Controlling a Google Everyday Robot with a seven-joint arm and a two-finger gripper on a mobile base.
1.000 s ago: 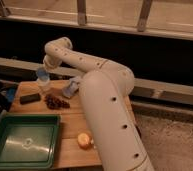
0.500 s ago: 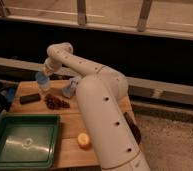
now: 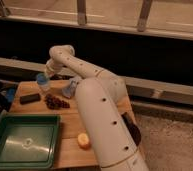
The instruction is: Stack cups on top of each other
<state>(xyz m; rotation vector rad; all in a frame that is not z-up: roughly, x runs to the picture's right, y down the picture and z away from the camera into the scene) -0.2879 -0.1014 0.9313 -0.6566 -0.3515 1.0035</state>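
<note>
Two cups: one (image 3: 42,81) at fingers (image 3: 46,75), grip unclear | other (image 3: 69,90) behind arm (image 3: 97,107) | tray (image 3: 25,140) near

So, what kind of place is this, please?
Probably a staged test bench beside a railed walkway, not a home. A wooden table holds a green tray, a pale blue cup and a yellow fruit-like item; behind it are metal railings. The gripper is at the cup.

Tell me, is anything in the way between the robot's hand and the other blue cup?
Nothing visible. The gripper is at the table's back left, right above a pale blue cup. The other blue cup lies just right, with bare table between.
</note>
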